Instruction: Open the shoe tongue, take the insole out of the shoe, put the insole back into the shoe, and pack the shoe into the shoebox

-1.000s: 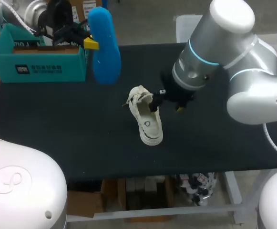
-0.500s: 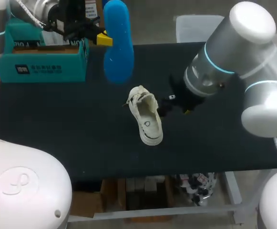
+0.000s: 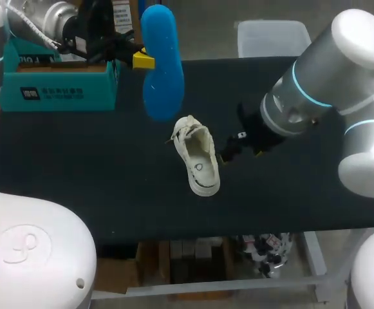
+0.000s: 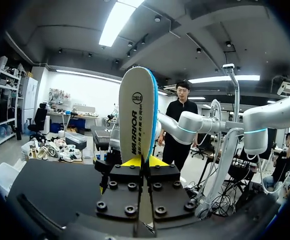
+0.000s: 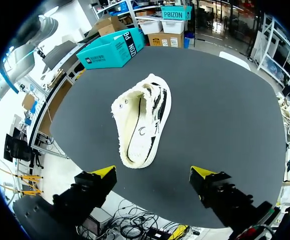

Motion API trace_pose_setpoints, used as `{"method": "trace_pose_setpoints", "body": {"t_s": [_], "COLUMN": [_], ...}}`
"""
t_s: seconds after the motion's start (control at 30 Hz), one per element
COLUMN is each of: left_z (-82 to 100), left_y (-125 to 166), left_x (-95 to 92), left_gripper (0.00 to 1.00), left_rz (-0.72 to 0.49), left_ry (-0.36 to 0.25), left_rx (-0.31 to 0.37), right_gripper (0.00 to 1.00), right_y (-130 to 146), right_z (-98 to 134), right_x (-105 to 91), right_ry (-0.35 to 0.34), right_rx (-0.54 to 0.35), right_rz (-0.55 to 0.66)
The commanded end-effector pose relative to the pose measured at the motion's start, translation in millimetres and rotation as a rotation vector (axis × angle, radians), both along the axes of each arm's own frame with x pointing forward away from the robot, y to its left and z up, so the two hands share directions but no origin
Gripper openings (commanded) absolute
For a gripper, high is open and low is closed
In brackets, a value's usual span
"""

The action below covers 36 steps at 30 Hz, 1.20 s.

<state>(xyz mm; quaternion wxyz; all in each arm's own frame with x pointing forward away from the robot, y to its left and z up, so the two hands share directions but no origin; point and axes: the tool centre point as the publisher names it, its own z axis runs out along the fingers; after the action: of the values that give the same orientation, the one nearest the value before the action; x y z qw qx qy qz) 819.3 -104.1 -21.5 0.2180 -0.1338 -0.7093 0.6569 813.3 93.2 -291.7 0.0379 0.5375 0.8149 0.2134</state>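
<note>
The left arm (image 3: 38, 19) comes in from the upper left corner of the head view. Its left gripper (image 3: 143, 61) is clamped on a long blue foam insole (image 3: 162, 64), which it holds up in the air at the upper middle of the frame. The insole stands lengthwise there, and its lower end sits just above the shoe in the picture. From the left wrist, the left gripper (image 4: 139, 161) has its two yellow tips pressed against either face of the insole (image 4: 137, 117). The insole rises straight up from between them, nearly edge-on, with a pale printed face and a blue rim.

A white canvas low-top shoe (image 3: 198, 156) lies on its sole near the middle of the black tabletop (image 3: 77, 167), opening upward, with the laced end toward the top of the frame. A teal cardboard shoebox (image 3: 58, 80) sits on the table at the upper left, well apart from the shoe, and a brown inside shows at its top.

The right arm (image 3: 328, 84) enters from the right edge. Its right gripper (image 3: 241, 153) is just beside the shoe, on the shoe's right. In the right wrist view the right gripper (image 5: 153, 172) is spread wide and holds nothing. The shoe (image 5: 141, 121) lies just ahead of the gap, clear of both fingers, with its pale lining showing. The shoebox (image 5: 110, 50) stands far beyond the shoe, at the table's edge.
</note>
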Motion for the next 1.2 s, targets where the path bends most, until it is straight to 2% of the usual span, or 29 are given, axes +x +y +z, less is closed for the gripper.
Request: {"method": "trace_pose_setpoints", "body": {"t_s": [0.03, 0.1, 0.2, 0.3, 0.37, 0.47, 0.53, 0.63, 1.2], "left_z": [1.2, -1.2, -6.5, -17.5, -26.2, -39.8, -49.2, -63.2, -63.2], "left_y": [-1, -1, 1, 7, 9, 11, 9, 6, 6], "left_x": [-4.5, -6.5, -11.6, -19.0, -22.7, -27.1, -30.1, -36.8, -36.8], "left_gripper": [0.00, 0.00, 0.00, 0.00, 0.00, 0.00, 0.00, 0.00, 0.00], "left_rz": [0.010, 0.003, -0.033, -0.053, -0.045, -0.056, -0.081, -0.083, -0.083], "left_ry": [-0.022, -0.058, -0.142, -0.215, -0.249, -0.332, -0.380, -0.489, -0.489], "left_rx": [0.004, 0.005, -0.006, -0.027, -0.032, -0.043, -0.037, -0.005, -0.005], "right_gripper": [1.00, 1.00, 1.00, 1.00, 1.00, 1.00, 1.00, 1.00, 1.00], "right_y": [-2, -1, 0, 0, 0, -2, 0, 0, 0], "right_z": [-1, -1, -2, -1, -2, -1, 3, 3, 3], "right_x": [-3.1, -1.4, 0.1, 1.0, 1.9, 4.6, 9.8, 9.8, 9.8], "right_ry": [-0.011, -0.009, 0.003, 0.027, 0.045, 0.071, 0.069, 0.069, 0.069], "right_rx": [0.006, 0.014, 0.023, 0.035, 0.070, 0.127, 0.158, 0.158, 0.158], "right_rz": [0.002, 0.007, 0.012, 0.013, 0.010, 0.031, 0.105, 0.105, 0.105]}}
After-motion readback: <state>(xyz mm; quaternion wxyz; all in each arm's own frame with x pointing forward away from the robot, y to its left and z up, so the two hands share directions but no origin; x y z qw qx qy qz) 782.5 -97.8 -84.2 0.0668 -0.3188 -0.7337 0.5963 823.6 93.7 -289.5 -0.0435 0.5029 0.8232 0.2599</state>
